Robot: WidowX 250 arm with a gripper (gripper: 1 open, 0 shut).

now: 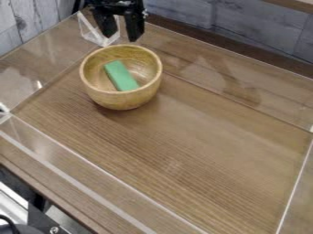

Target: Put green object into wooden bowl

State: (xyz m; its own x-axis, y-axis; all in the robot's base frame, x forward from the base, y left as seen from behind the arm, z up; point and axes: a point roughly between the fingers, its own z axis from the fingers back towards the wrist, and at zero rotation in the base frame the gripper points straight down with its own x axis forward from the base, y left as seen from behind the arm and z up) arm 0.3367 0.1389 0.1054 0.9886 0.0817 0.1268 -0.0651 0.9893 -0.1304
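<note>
- Camera view: no brand, label or readable writing shows on anything in this picture.
- The gripper (120, 30) hangs at the top edge of the picture, behind the bowl, pointing down at the worktop (184, 137). Its dark fingers (105, 25) stand wide apart with nothing between them; they hold nothing and do not touch the bowl. Whether the tips meet the worktop surface cannot be told.
- The green object (120, 76), a small bright green bar-shaped block, lies inside the wooden bowl (121, 77), resting on the bowl's floor with its long side running diagonally. It is clear of the fingers.
- The wooden bowl is round, light tan, with thick walls and visible grain. It sits upright on the worktop towards the upper left, just in front of the gripper.
- The worktop has a brown wood-grain surface with a glossy sheen and is ringed by low clear plastic walls (146, 212).
- Behind the worktop runs a grey plank-patterned wall (244, 23).
</note>
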